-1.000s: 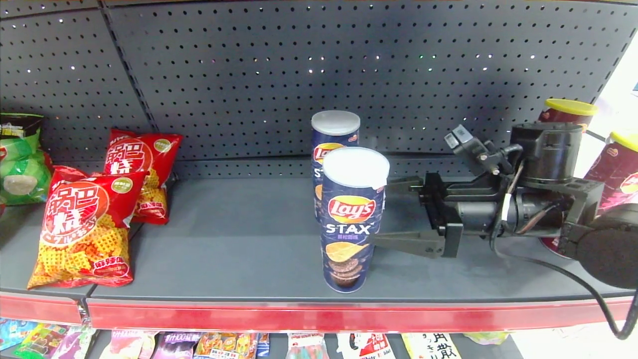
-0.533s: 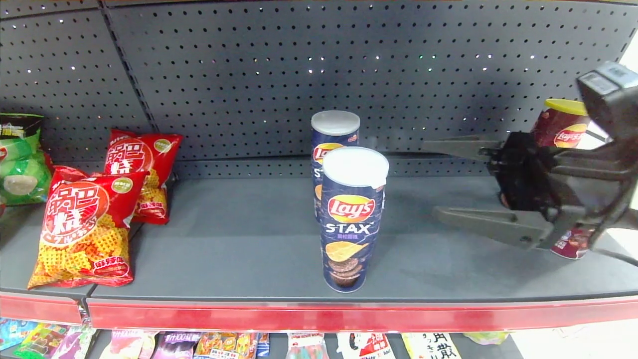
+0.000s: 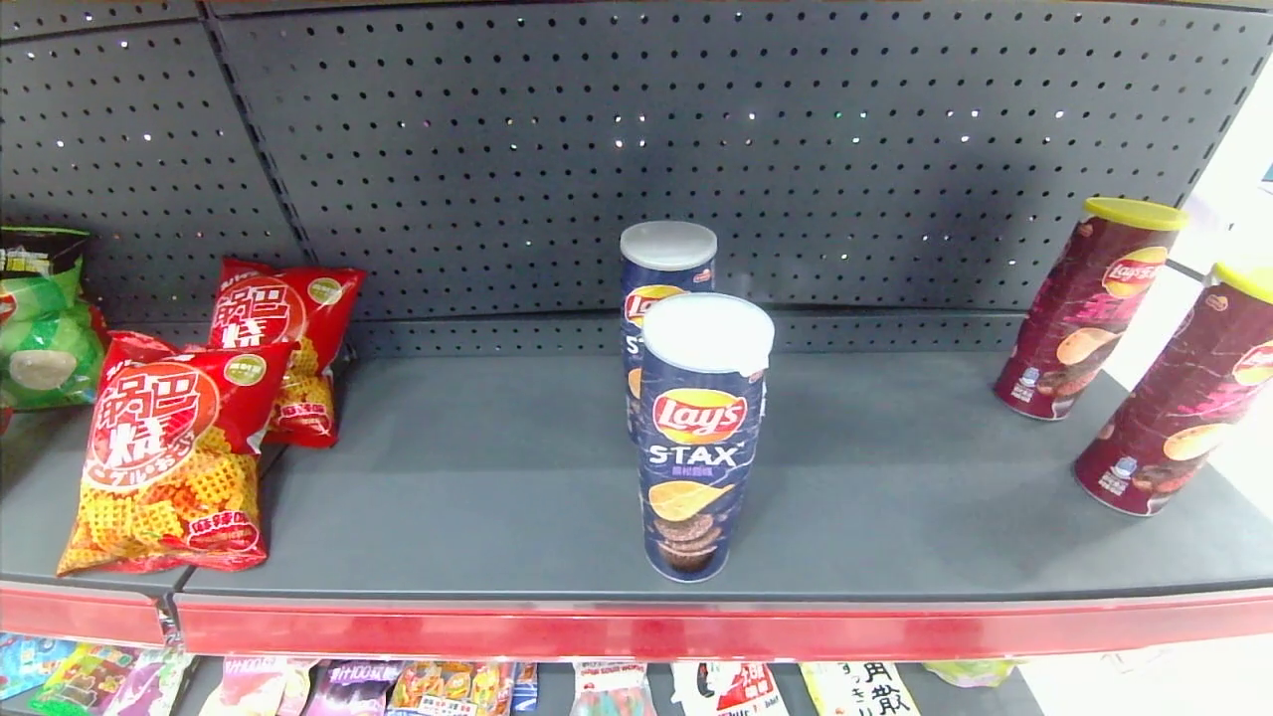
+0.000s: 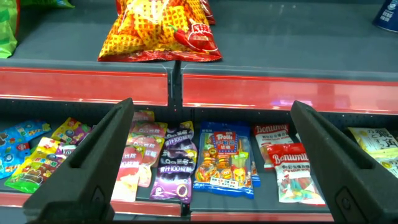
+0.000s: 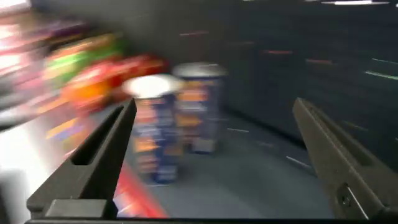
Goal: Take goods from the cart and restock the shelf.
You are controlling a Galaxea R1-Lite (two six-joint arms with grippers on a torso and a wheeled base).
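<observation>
- The perforated back wall [image 3: 497, 149] is dark grey and stands behind the whole shelf.
- The shelf [image 3: 497, 497] is a grey board with a red front edge, and all the goods below stand or lie on it.
- Under it is a lower shelf [image 4: 367, 205], where small coloured packets [image 4: 221, 158] lie in a row.
- Two red snack bags [image 3: 164, 457] lie at the left side, one behind the other and overlapping. A green bag [image 3: 45, 318] lies just beside them at the left border.
- Two maroon cans [image 3: 1089, 308] with yellow lids stand at the right end, near each other but apart.
- The front blue can [image 3: 704, 438] stands upright near the front edge in the middle of the shelf. It has a white lid.
- The rear blue can [image 3: 664, 268] stands upright directly behind it, very close, and I cannot tell if they touch.
- The left gripper [image 4: 208, 168] is spread wide and has nothing between its fingers. It is low in front of the red edge, facing the lower shelf.
- The right gripper [image 5: 214, 165] is also spread wide and holds nothing. Its view is blurred, with both blue cans well ahead of it.
</observation>
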